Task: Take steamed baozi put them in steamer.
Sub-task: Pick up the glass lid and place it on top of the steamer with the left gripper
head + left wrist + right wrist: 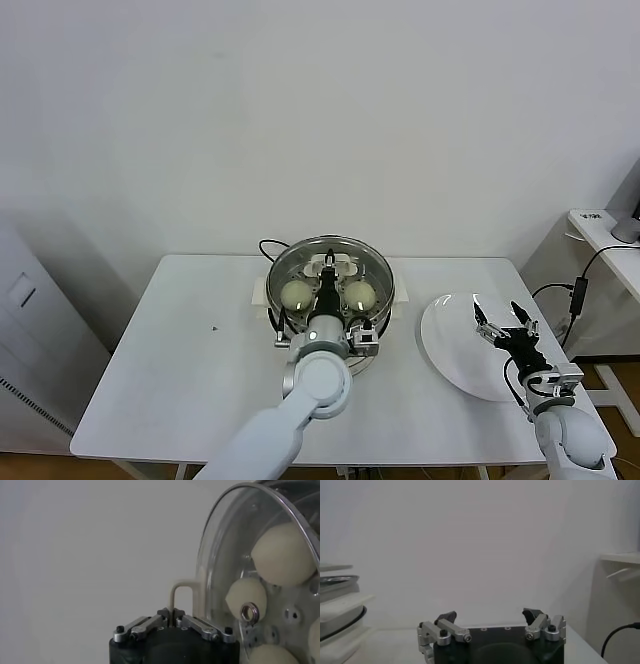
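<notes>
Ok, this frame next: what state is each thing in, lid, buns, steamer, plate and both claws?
glass lid: just above the steamer, held by its handle.
lid handle: pinched in the left claw.
steamed baozi: inside the steamer, under the lid.
steamer: open, loaded with buns.
white plate: empty, lying on the table.
left claw: shut on the lid handle, above the steamer.
right claw: open, holding nothing, above the plate.

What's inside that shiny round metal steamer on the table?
Cream-white round baozi buns lie in the shiny steel steamer, under a clear glass lid whose handle the left gripper pinches. Two buns show from above; the arm covers the middle. The left wrist camera shows four.
</notes>
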`<action>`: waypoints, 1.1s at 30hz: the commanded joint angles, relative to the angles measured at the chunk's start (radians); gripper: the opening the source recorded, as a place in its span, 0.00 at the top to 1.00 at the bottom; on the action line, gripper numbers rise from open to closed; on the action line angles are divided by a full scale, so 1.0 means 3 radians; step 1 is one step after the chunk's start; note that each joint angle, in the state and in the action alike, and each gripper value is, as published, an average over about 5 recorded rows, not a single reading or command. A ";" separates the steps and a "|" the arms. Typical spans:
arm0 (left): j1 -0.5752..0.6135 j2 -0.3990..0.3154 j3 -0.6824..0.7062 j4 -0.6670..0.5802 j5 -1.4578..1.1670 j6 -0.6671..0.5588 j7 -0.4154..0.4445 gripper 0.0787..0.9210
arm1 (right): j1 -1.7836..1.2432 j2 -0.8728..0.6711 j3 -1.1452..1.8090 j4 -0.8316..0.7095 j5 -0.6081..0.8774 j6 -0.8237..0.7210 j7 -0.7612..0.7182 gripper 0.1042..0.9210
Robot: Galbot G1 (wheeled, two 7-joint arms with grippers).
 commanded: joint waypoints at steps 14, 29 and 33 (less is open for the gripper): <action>0.0022 -0.0023 0.0021 0.0072 -0.0004 0.0163 -0.0055 0.97 | -0.0009 0.0008 0.0010 -0.0015 0.0000 0.0001 -0.0001 0.12; 0.0016 -0.0018 0.0020 0.0126 -0.0040 0.0163 -0.0080 0.97 | -0.0024 0.0012 0.0024 -0.0017 0.0002 0.0007 -0.0007 0.12; 0.0019 -0.0017 0.0021 0.0137 -0.0085 0.0163 -0.0114 0.97 | -0.0024 0.0020 0.0024 -0.0018 0.0001 0.0009 -0.0009 0.12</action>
